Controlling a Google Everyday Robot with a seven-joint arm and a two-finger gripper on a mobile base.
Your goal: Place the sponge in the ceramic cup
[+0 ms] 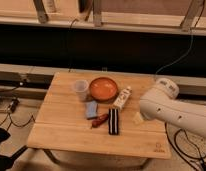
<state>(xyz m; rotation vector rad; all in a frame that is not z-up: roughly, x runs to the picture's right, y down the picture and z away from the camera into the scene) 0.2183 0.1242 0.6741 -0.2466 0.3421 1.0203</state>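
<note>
The light-blue sponge (pixel 91 109) lies flat near the middle of the wooden table (pixel 66 135). Just behind it, to the left, the whitish ceramic cup (pixel 81 90) stands upright. My white arm (pixel 163 105) reaches in from the right, over the table's right edge. The gripper itself is hidden behind the arm's housing, well to the right of the sponge and cup, and it holds nothing that I can see.
An orange bowl (pixel 103 89) sits right of the cup. A white carton-like bottle (pixel 122 98) lies beside it. A reddish sausage-shaped item (pixel 100 120) and a black-and-white striped bar (pixel 113 121) lie just in front of the sponge. Cables trail on the floor.
</note>
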